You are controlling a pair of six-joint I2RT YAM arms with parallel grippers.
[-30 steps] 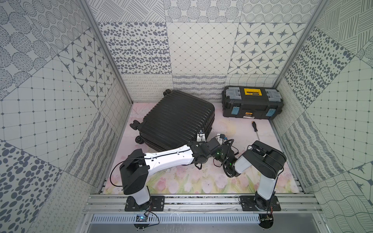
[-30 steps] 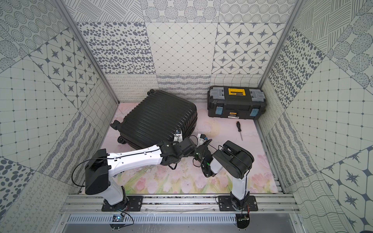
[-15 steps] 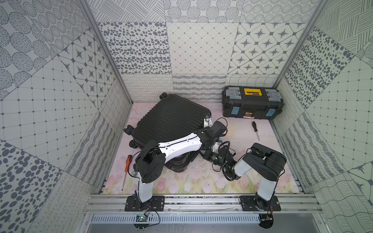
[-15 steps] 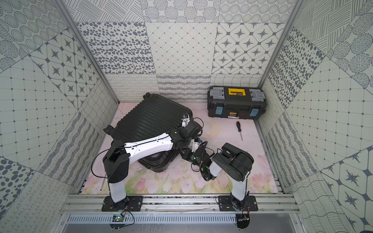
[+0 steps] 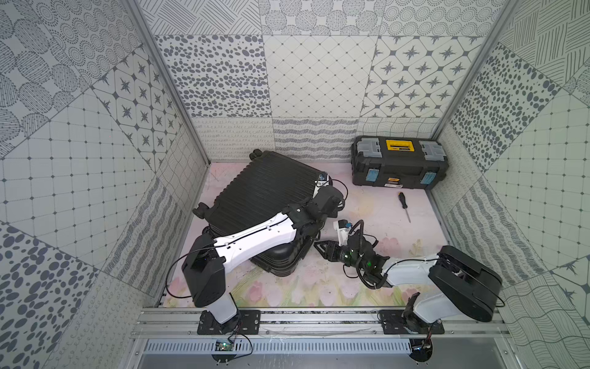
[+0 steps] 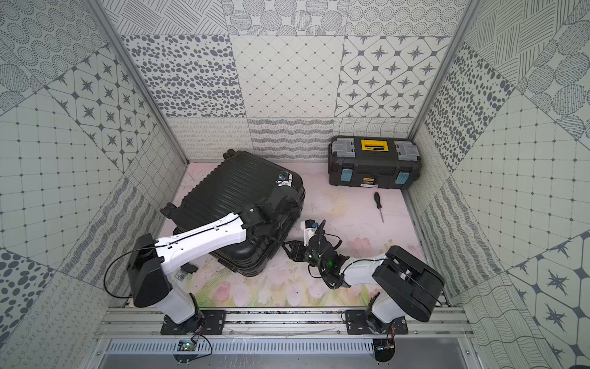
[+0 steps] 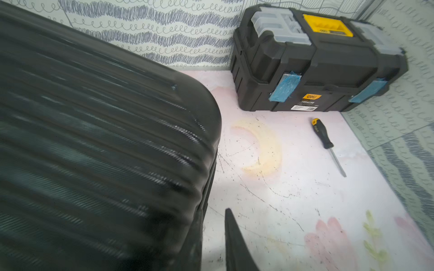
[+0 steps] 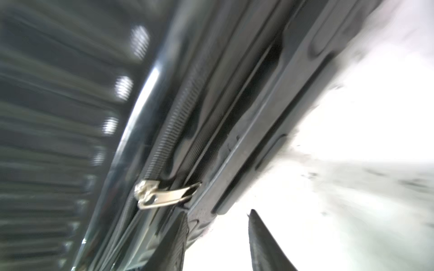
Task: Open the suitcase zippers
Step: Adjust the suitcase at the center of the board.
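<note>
Left arm spans the ribbed black suitcase, gap between its fingers unclear; right gripper gapes empty beside a silvery zipper pull.

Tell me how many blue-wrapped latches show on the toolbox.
2 latches on the toolbox front: one at the end nearer the suitcase, one at the far end. Its back is hidden.
</note>
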